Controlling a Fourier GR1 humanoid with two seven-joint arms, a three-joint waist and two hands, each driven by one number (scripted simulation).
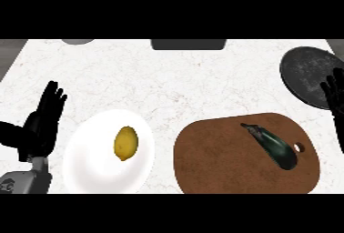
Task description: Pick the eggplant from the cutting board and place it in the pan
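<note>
A dark eggplant (272, 144) lies slantwise on the right half of the brown cutting board (215, 159), stem end toward the far left. The dark round pan (306, 73) sits at the counter's far right, beyond the board. My right hand (334, 98) shows at the right edge, fingers straight and pointing up, overlapping the pan's near rim and apart from the eggplant. My left hand (42, 123) rests open at the left edge, fingers up, holding nothing.
A white plate (97, 164) with a yellow lemon (125, 143) stands left of the board. A dark rectangular object (187, 43) and a grey round object (78, 41) sit at the counter's far edge. The marble top between them is bare.
</note>
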